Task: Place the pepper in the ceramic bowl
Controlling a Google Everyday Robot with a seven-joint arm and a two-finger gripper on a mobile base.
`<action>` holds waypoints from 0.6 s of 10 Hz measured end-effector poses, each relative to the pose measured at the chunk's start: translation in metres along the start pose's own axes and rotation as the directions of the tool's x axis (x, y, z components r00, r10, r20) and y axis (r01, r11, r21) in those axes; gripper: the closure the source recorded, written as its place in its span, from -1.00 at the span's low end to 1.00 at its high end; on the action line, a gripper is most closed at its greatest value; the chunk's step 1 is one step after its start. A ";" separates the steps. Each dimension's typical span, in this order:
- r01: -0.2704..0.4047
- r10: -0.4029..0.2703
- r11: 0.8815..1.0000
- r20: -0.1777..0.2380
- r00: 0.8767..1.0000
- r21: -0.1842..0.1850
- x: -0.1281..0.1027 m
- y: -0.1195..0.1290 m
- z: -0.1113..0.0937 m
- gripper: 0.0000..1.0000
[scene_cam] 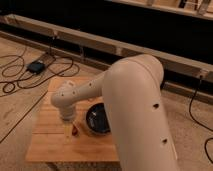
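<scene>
Gripper (68, 128) at slim glossy red pepper (75, 131)

we read no text, label, brand, number or sign anywhere in view. white arm (131, 95): plain shell, only small dark holes, no marking we can make out. wooden table (50, 145): bare slats, no print. small dark box (36, 66) on floor among cables: no legible label. gripper (70, 128) low over table, just left of ceramic bowl (98, 120), red pepper (75, 131) right beside it; no writing on any of them.
</scene>
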 end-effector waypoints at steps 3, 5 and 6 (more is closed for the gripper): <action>0.023 -0.023 1.000 -0.013 1.000 -0.019 -0.004 -0.012 0.016 -0.60; 0.029 -0.030 0.999 -0.028 0.999 -0.026 -0.003 -0.021 0.027 -0.56; 0.030 -0.031 0.999 -0.038 0.999 -0.025 -0.001 -0.027 0.031 -0.38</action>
